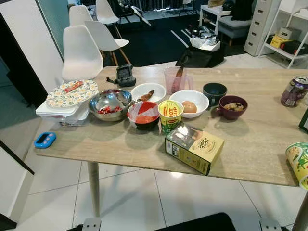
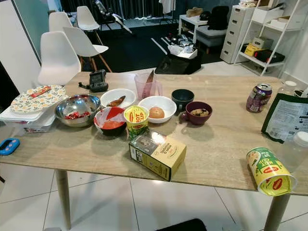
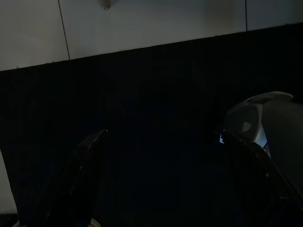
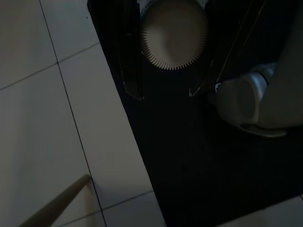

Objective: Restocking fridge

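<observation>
Groceries await pickup on the wooden table [image 2: 226,159]: with the left gripper [image 3: 161,184] hanging spread open and the right gripper [image 4: 165,80] clamping a round white object [image 4: 174,33], approach the yellow box [image 2: 158,155] at 12 o'clock.

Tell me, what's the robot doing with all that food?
Only a round white object is being handled right now. The robot stands facing a table crowded with food: a steel bowl, a noodle cup, a box and a can. Another cup lies tipped near the edge. Both arms hang down by the floor. The left tool is open over a black mat, and the right tool hangs beside it.
</observation>
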`<state>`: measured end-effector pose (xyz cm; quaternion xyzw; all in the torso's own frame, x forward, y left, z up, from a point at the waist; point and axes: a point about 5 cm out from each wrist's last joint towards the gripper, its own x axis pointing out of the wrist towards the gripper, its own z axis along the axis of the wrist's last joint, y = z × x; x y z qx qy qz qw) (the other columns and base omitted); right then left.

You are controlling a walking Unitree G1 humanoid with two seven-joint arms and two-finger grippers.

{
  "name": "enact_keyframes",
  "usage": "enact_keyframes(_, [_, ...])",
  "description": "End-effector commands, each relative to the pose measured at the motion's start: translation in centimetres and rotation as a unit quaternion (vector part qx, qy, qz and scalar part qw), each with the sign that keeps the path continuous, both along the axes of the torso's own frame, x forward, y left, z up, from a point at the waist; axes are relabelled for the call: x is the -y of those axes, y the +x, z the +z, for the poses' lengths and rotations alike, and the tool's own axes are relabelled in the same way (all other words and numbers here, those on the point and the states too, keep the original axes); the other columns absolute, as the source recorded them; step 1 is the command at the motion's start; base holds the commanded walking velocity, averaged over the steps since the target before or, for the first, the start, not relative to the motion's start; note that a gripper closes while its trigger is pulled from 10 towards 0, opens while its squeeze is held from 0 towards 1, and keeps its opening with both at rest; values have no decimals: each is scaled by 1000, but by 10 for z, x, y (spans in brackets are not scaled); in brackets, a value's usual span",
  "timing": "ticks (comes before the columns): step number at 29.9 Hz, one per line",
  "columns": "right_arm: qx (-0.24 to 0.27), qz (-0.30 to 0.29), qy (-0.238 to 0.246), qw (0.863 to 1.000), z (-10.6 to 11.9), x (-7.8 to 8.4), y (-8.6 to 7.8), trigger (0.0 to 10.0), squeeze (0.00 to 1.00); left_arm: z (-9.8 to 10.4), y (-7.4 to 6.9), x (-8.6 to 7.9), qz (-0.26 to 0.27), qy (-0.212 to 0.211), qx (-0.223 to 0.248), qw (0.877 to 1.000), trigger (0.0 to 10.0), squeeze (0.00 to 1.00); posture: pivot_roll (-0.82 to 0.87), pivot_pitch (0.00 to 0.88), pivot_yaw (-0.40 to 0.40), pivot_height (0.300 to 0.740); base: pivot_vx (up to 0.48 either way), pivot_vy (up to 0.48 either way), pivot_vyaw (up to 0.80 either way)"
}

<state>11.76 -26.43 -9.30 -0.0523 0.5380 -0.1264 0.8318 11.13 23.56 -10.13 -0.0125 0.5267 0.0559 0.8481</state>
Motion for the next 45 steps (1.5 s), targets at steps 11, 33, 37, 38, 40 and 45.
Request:
enact_keyframes(11, [8,7,-7,1000,4,1,14,10000,0,-3,-7,4,23,-5,-8,1000,10000,0,-34,0,3,740,0,0,0])
enact_keyframes(33, [-6,26,-7,1000,5,5,10,10000,0,-5,-14,3,31,-7,-14,999,10000,0,-9,0,-27,740,0,0,0])
enact_keyframes(37, [-11,32,-5,999,2,1,6,10000,0,-3,-12,0,25,-2,-15,1000,10000,0,-17,0,-20,740,0,0,0])
enact_keyframes(38, [-12,34,-4,999,1,0,5,10000,0,-3,-11,-1,24,-1,-15,1000,10000,0,-18,0,-15,740,0,0,0])
enact_keyframes(40, [-15,37,-4,999,1,-1,4,10000,0,-2,-9,-2,20,1,-13,1000,10000,0,-19,0,-9,740,0,0,0])
enact_keyframes(45, [-20,36,-4,999,-1,-3,0,10000,0,-2,-8,-3,11,3,-12,1000,10000,0,-25,0,7,740,0,0,0])
